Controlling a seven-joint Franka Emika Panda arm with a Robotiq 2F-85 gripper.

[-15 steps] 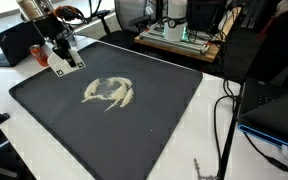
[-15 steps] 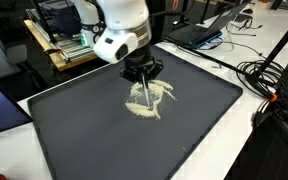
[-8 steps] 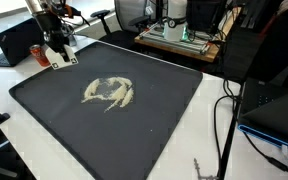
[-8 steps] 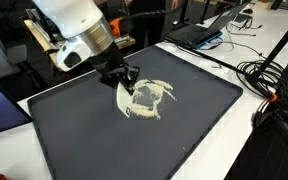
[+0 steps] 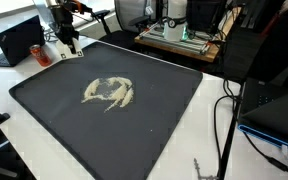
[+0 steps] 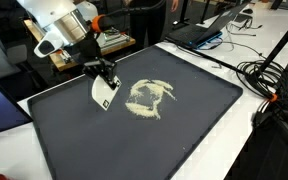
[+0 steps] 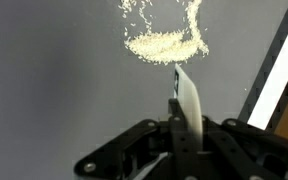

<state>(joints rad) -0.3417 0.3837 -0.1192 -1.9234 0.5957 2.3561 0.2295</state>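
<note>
My gripper [image 6: 102, 72] is shut on a thin white card-like scraper [image 6: 102, 92] and holds it above the dark mat [image 6: 184, 130], to the side of a ring-shaped scatter of pale grains [image 6: 149, 97]. In an exterior view the gripper [image 5: 68, 36] and scraper [image 5: 70, 44] hang over the mat, beside the grains [image 5: 109, 93]. In the wrist view the scraper [image 7: 187, 100] stands edge-on between my shut jaws at the gripper [image 7: 179, 125], and the grains [image 7: 164, 43] lie beyond its tip.
A laptop [image 5: 17, 40] and a red can [image 5: 39, 53] sit on the white table beside the mat. Cables [image 6: 269, 85] lie at the table's side. A shelf with equipment [image 5: 179, 35] stands behind the mat.
My gripper has moved with the scraper toward the mat's corner near the laptop. The grains have not moved since.
</note>
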